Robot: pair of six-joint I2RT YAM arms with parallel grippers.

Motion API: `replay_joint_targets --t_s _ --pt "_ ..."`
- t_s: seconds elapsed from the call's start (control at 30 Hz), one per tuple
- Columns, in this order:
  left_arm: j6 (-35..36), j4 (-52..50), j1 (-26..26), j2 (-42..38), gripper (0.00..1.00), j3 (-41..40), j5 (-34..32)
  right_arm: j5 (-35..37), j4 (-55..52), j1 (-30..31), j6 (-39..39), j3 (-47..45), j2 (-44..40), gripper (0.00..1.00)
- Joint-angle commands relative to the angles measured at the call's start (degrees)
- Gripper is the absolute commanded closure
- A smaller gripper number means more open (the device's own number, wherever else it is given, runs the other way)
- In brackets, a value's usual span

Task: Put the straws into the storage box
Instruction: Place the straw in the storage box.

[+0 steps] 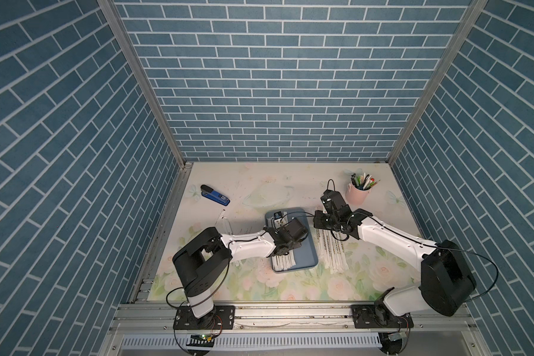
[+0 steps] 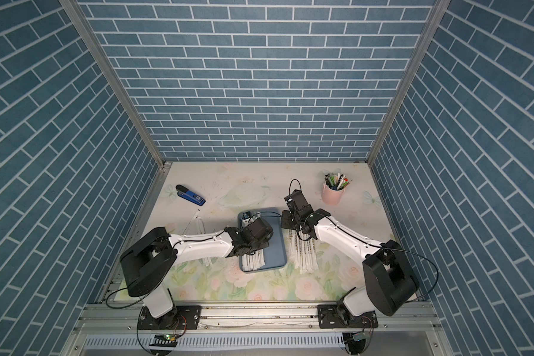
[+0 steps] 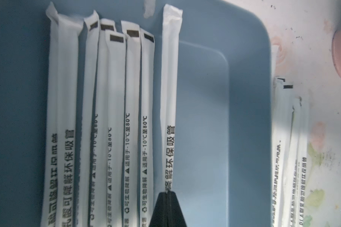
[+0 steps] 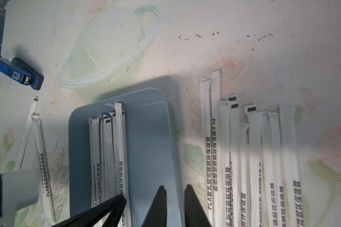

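Hemming in a flower-printed table [image 1: 259,286], blue brick-pattern walls [image 1: 275,77] and bare metal posts [image 1: 139,77] frame the workspace. At far left, towards the back, lies a blue-and-black stapler [image 1: 215,195]. Two loose straws [image 4: 39,149] rest on the table between it and the tray.

At centre, the blue-grey tray [image 1: 309,252] sits flat on the table, with a row of wrapped straws [image 3: 132,98] lying lengthwise along its left half. The left gripper [image 3: 167,193] reaches over the tray, its jaws pressed together on a single straw [image 3: 169,88] at the right edge of that row.

Just to the right, the right gripper [image 4: 173,189] hangs over the tray's right rim, jaws a little apart and nothing between them. Beside the tray, a pile of straws [image 1: 333,252] lies on the table, roughly parallel to it. At far right, towards the back, stands a pink cup [image 1: 356,197] full of pens [image 1: 363,182].
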Motion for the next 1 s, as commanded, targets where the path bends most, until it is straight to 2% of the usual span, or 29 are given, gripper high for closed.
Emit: replay_joint_targets --t_s 0.0,0.4,0.8,0.97 --pt "-0.35 -0.23 -0.55 1.53 1.00 1.94 -0.97 -0.23 -0.55 -0.27 -1.61 -0.98 -1.40 0.80" --pt "-1.63 -1.63 -0.68 2.44 1.00 1.74 -1.52 -0.59 0.03 -0.36 -1.70 -1.30 -1.13 0.80" --pt "-1.36 -3.00 -0.64 1.74 0.80 2.48 -2.41 -1.26 0.50 -0.36 -1.87 -1.74 -0.69 0.80" --pt "-0.85 -3.67 -0.64 1.63 0.78 3.44 -2.87 -1.28 0.59 -0.37 -2.00 -1.63 -0.51 0.80"
